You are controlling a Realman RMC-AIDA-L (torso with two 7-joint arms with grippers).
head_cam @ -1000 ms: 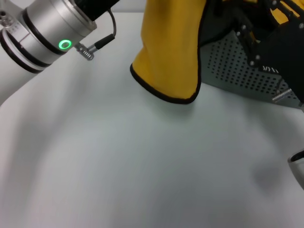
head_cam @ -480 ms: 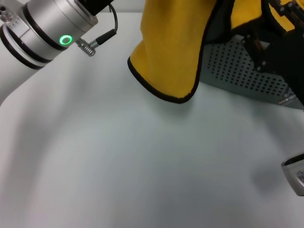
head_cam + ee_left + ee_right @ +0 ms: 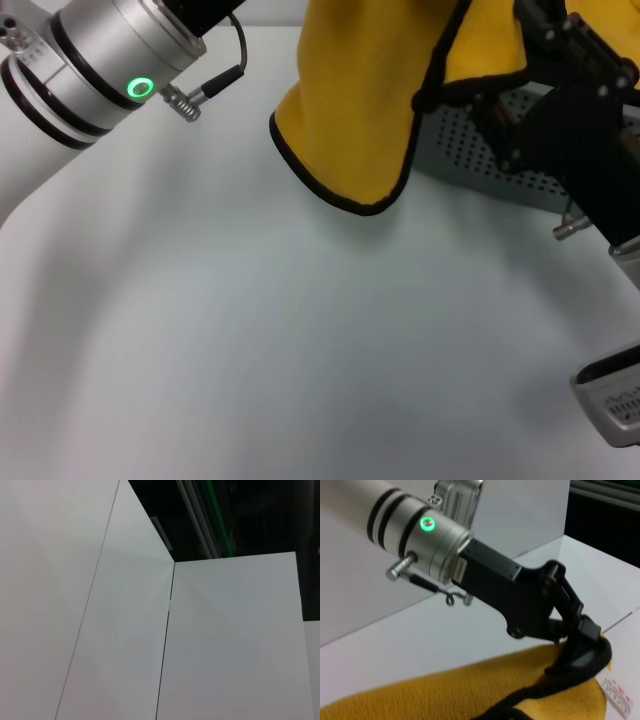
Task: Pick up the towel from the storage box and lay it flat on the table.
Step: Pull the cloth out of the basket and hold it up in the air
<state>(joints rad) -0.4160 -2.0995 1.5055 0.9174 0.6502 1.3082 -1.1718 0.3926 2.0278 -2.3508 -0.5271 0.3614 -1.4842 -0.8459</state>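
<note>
1. The yellow towel (image 3: 365,100) hangs above the table (image 3: 250,330), left of the box (image 3: 480,150).
2. The left gripper (image 3: 575,645) pinches its black hem; the right gripper's (image 3: 560,110) grip is unclear.
3. Soft and limp; corners look the best hold.

You had a yellow towel (image 3: 360,100) with black edging hanging in front of you, its rounded lower corner drooping lowest. From the right wrist you saw its black hem bunched into a thick fold, with a white printed label (image 3: 616,692) beside it. Behind stood a white board (image 3: 520,510).
</note>
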